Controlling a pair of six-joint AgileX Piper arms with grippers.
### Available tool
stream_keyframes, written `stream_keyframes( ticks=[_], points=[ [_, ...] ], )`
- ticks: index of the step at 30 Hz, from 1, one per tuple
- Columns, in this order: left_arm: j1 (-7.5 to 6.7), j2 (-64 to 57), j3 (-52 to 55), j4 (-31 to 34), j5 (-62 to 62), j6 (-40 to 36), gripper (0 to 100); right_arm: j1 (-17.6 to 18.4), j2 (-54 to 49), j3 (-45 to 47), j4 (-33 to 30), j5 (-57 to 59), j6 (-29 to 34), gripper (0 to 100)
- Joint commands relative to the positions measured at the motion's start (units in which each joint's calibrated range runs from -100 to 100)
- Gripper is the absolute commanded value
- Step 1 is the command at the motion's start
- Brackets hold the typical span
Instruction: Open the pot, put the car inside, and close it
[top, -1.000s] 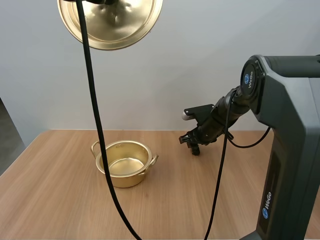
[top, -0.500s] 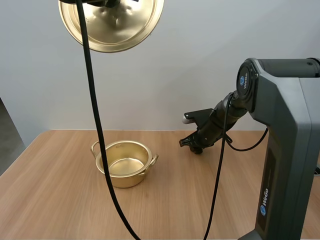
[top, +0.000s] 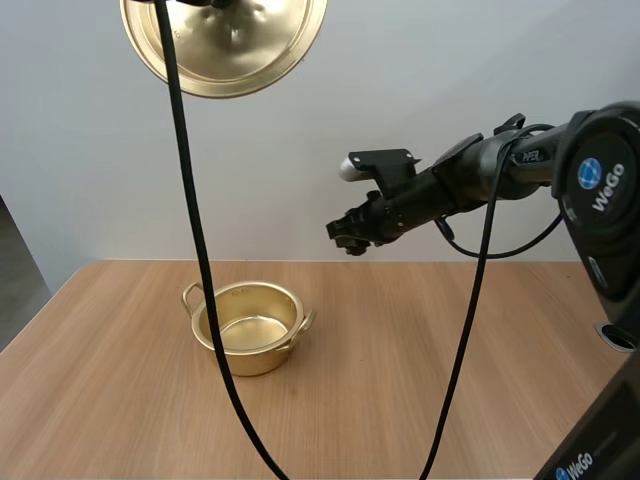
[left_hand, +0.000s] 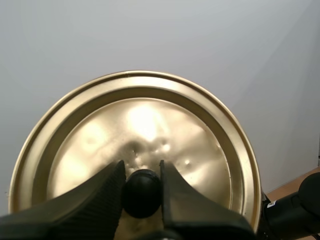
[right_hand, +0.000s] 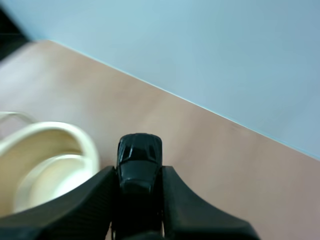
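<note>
place: robot lab bench | signs: bare wooden table (top: 390, 390), plain white wall (top: 430, 70), right arm (top: 470, 172) marked WeGo

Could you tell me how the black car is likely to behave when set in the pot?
The car, pinched in the right gripper, looks rigid and glossy, so probably hard and slightly slippery. It may roll on the pot's smooth floor.

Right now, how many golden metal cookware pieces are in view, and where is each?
2. The round golden metal pot stands open on the wooden table; the round golden metal lid is held aloft, its black knob pinched by the left gripper. None seems hidden.
</note>
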Motion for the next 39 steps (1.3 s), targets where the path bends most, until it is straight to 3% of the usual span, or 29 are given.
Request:
stream_keyframes(
  ticks=[1, 5, 8, 16, 17, 19, 21, 22, 23, 25, 26, 31, 35, 39],
  points=[
    [0.00, 0.06, 0.07, 0.00, -0.05, 0.05, 0, 4.26, 0.21, 1.18, 10.47, 6.24, -9.01, 0],
    [0.79, 0.06, 0.07, 0.00, 0.12, 0.05, 0, 9.69, 3.20, 1.66, 7.57, -3.70, -9.81, 0],
    [1.26, 0.06, 0.07, 0.00, 0.12, 0.05, 0, 11.63, 5.85, 1.66, 5.11, -9.28, -9.81, 0],
    [1.25, 0.22, 0.07, 0.00, 0.12, 0.05, 0, 11.92, 13.03, 1.66, 1.50, -8.92, -9.81, 3],
    [1.25, 0.34, 0.07, 0.00, 0.12, 0.05, 0, 11.92, 13.37, 1.66, 1.06, -8.92, -9.81, 19],
    [1.25, 0.74, 0.07, 0.00, 0.12, 0.05, 0, 11.92, 13.50, 1.66, 1.16, -9.11, -9.81, 61],
    [1.25, 0.74, 0.07, 0.00, 0.12, 0.05, 0, 11.92, 13.38, 1.66, 2.65, -8.90, -9.81, 88],
    [1.25, 0.74, 0.07, 0.00, 0.12, 0.05, 0, 11.92, 13.38, 1.66, 2.91, -8.22, -9.81, 86],
    [1.25, 0.74, 0.07, 0.00, 0.12, 0.05, 0, 11.92, 13.38, 1.51, 3.22, -7.69, -9.81, 72],
    [1.25, 0.74, 0.07, 0.21, 0.12, 0.13, 0, 11.92, 12.73, 1.51, 3.98, -7.69, -9.81, 28],
    [1.25, 0.74, 0.07, 0.52, 0.12, 0.23, 0, 11.77, 12.05, 1.51, 3.98, -7.85, -9.81, 0],
    [1.25, 2.64, 3.94, 4.55, 0.10, 0.40, 0, 8.54, 6.09, 1.51, 0.08, -18.34, -3.08, 0],
    [1.25, 6.33, 11.13, 5.91, 4.58, 3.45, 0, 1.38, -0.21, 1.63, -2.15, -23.56, 2.73, 0],
    [1.25, 12.30, 18.08, 6.57, 6.37, 7.40, 0, -5.65, -5.82, 1.63, -1.61, -21.65, 3.29, 0]
  ],
)
